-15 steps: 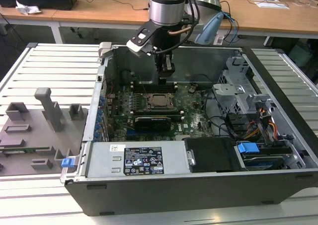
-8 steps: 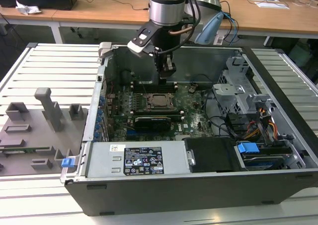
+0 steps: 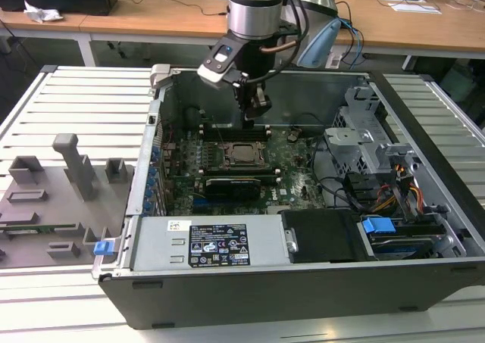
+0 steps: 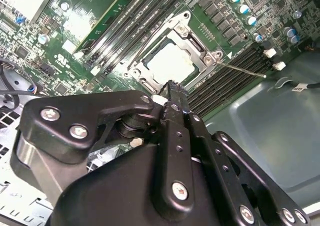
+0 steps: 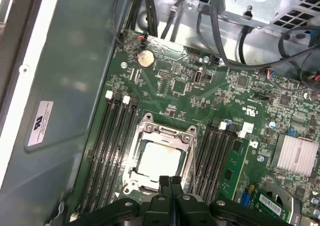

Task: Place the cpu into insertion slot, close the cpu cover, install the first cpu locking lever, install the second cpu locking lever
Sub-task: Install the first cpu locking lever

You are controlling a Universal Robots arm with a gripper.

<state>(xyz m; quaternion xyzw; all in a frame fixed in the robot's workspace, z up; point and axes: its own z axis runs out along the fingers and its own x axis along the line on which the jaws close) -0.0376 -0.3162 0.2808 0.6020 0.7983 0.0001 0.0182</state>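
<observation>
Exterior view, near edge first: an open computer case (image 3: 303,290) lies on a slatted table (image 3: 45,297). A grey power supply (image 3: 216,244) with a label sits just inside the case's near wall. On the exterior view's left, a grey fixture tray (image 3: 53,199) rests on the table beside the case.

Deeper in is the green motherboard (image 3: 292,169). The insertion slot (image 5: 189,158) sits about mid-board, flanked on two sides by black memory slots (image 5: 112,146).

- The cpu (image 5: 159,161) is seated in the slot, pale metal top facing up and lying flat.
- The cpu cover (image 5: 167,132) is down around the chip, which shows through the cut-out centre.
- In the second wrist view a thin locking lever (image 4: 244,70) juts away from a corner of the frame, across the memory slots.

The gripper (image 5: 170,178) hangs from the arm just over one edge of the socket — both fingers pressed together, nothing between them. I cannot tell whether the tips touch the frame. In the exterior view the gripper (image 3: 250,122) is at the slot's far side.

Past the socket in the first wrist view are a coin cell (image 5: 145,58) and black cables (image 5: 215,21). Beyond the case in the exterior view stand wooden desks (image 3: 151,17).
</observation>
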